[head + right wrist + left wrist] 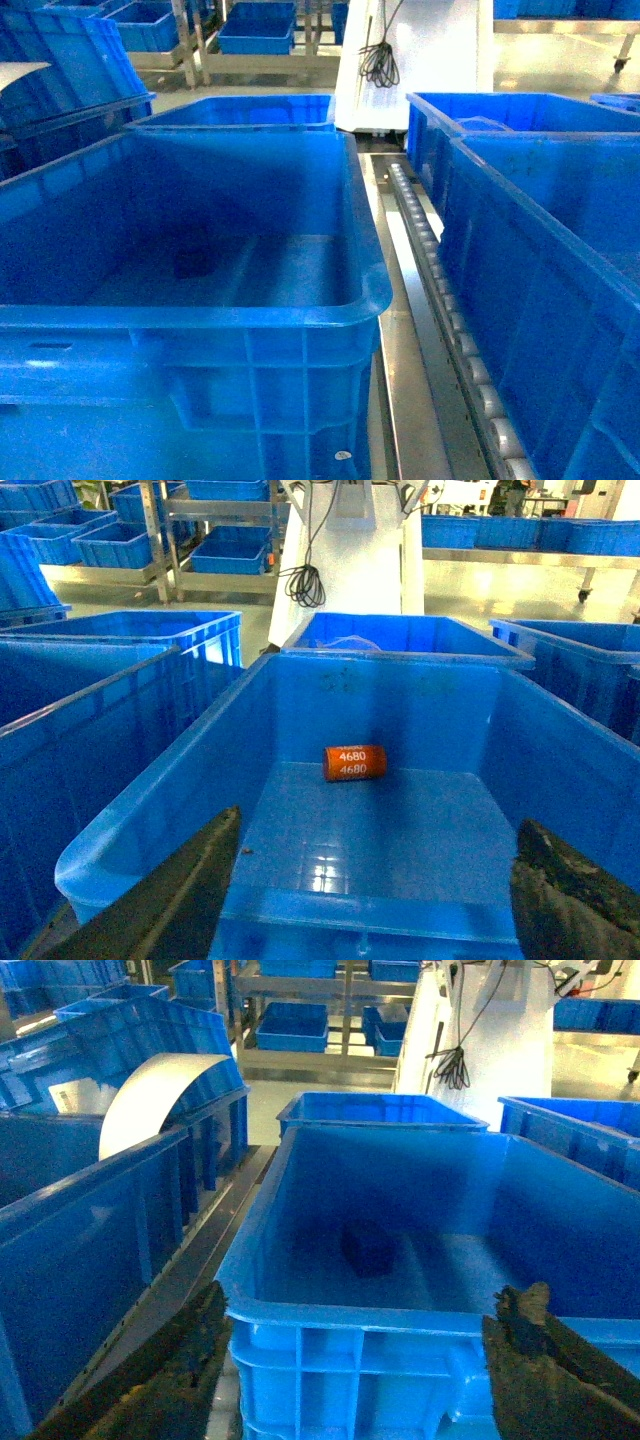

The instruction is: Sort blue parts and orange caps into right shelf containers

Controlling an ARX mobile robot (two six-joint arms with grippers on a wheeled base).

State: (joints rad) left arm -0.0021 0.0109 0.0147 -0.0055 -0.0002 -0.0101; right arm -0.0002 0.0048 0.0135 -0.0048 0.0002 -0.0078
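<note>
A dark blue part (370,1248) lies on the floor of a big blue container (300,1310); the head view shows the same part (195,262) in the left-hand container (200,312). My left gripper (368,1300) hangs just before that container's near rim, open and holding nothing. An orange cap (355,762) marked 4680 lies on its side toward the back of another blue container (150,820). My right gripper (380,822) is open and empty over that container's near end. Neither gripper shows in the head view.
A steel shelf rail with white rollers (430,245) runs between the left container and the right ones (540,190). A white curved sheet (150,1095) rests on bins to the left. A white column with a black cable (385,60) and racks of bins (257,28) stand behind.
</note>
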